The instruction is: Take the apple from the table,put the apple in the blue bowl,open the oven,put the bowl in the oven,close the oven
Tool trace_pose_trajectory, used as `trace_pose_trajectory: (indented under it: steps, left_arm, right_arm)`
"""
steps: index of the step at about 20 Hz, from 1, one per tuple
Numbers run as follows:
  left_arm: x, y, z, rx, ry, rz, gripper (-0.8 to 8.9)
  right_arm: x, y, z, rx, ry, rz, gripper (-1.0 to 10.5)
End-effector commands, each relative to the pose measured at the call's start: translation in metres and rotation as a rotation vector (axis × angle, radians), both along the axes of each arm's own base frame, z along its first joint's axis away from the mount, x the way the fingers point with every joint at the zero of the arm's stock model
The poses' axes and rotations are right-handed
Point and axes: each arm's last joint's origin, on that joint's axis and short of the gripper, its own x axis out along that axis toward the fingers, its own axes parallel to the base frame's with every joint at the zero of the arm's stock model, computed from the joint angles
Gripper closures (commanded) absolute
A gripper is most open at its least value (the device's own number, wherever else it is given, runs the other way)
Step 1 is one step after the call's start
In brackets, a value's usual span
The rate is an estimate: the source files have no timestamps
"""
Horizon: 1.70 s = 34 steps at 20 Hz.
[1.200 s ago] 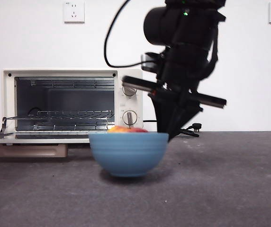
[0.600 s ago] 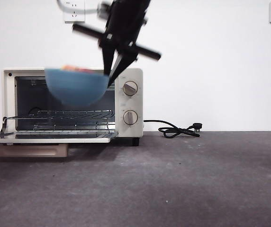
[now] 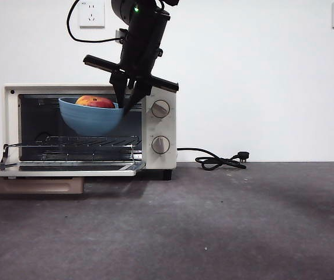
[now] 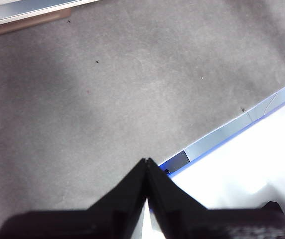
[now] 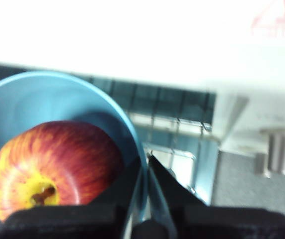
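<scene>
My right gripper (image 3: pixel 126 105) has matt black jaws that look like hard plastic, and they pinch the rim of the blue bowl (image 3: pixel 90 119), which is smooth with a soft sheen. Inside the bowl the apple (image 5: pixel 53 167) has a waxy, streaked skin. The oven (image 3: pixel 158 125) has a smooth cream-white shell and a thin metal wire rack (image 3: pixel 73 142) inside. Under the oven the table (image 3: pixel 225 227) is dark grey, matt and slightly grainy.

The oven (image 3: pixel 90 130), cream-white with two knobs, stands on the grey surface (image 3: pixel 225 221) with its door folded down flat. The blue bowl (image 3: pixel 91 116) hangs in the oven's open mouth above the wire rack (image 3: pixel 73 142), tilted slightly. The red-yellow apple (image 3: pixel 94 102) lies inside the bowl.
</scene>
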Motion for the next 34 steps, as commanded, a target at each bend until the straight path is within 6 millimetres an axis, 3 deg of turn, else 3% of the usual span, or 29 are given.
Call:
trace_pose_trajectory:
  steps: [1,5,20,22,24,34]
  left_arm:
    - [-0.001,0.000,-0.001,-0.005,0.013,-0.002,8.18]
    - [-0.002,0.000,-0.001,-0.003,0.020,-0.002,8.18]
    - [-0.002,0.000,-0.002,-0.001,0.028,-0.001,8.18]
    - [-0.002,0.000,-0.002,-0.001,0.028,-0.001,8.18]
    - [-0.003,0.000,-0.002,-0.001,0.028,-0.001,8.18]
    - [-0.003,0.000,-0.002,0.000,0.029,-0.001,8.18]
  right_arm:
    - [0.006,0.004,-0.015,0.015,0.021,-0.033,9.6]
    - [0.013,0.005,-0.031,0.020,0.047,-0.064,9.6]
    - [0.019,0.001,-0.029,0.043,0.021,-0.141,9.3]
    - [0.020,0.001,-0.029,0.048,0.016,-0.141,8.1]
    - [0.020,0.002,-0.028,0.057,0.008,-0.142,7.6]
    - [0.020,0.001,-0.022,0.072,-0.010,-0.139,7.6]
